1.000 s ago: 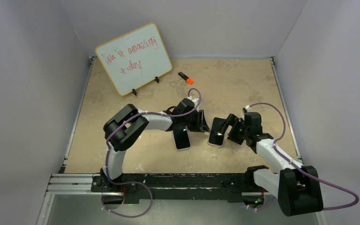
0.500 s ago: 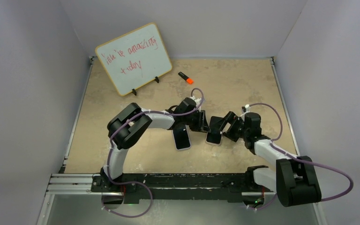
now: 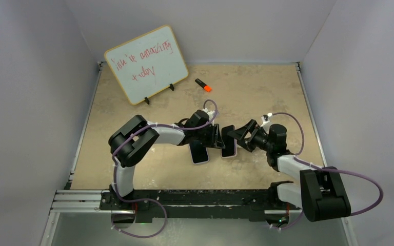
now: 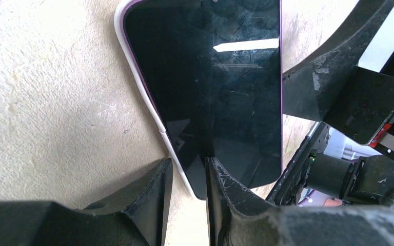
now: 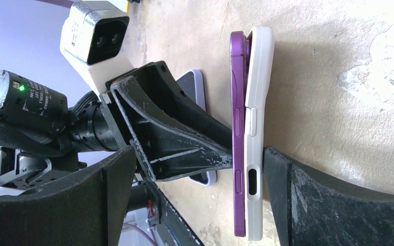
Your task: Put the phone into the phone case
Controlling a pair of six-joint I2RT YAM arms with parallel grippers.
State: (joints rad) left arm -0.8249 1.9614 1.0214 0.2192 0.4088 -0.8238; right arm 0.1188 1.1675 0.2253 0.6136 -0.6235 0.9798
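Note:
The purple phone (image 3: 228, 148) rests screen-out on the white case (image 5: 259, 102); its purple side (image 5: 238, 128) still stands proud of the case wall. My right gripper (image 3: 238, 136) is open wide around both (image 5: 200, 164), with one finger (image 5: 308, 200) against the case's back. My left gripper (image 3: 219, 139) is nearly shut and holds nothing. Its fingertips (image 5: 220, 156) press on the phone's face. In the left wrist view the dark screen (image 4: 220, 77) takes up the middle of the frame, and the gripper (image 4: 189, 192) sits over its near corner.
A second phone in a pale case (image 3: 199, 152) lies flat on the table just left of the grippers, under the left wrist. A whiteboard on a stand (image 3: 146, 64) and an orange marker (image 3: 203, 85) are at the back.
My right gripper has carried the phone and case leftward until the phone meets the left fingertips. The left arm shifted slightly left and lower.

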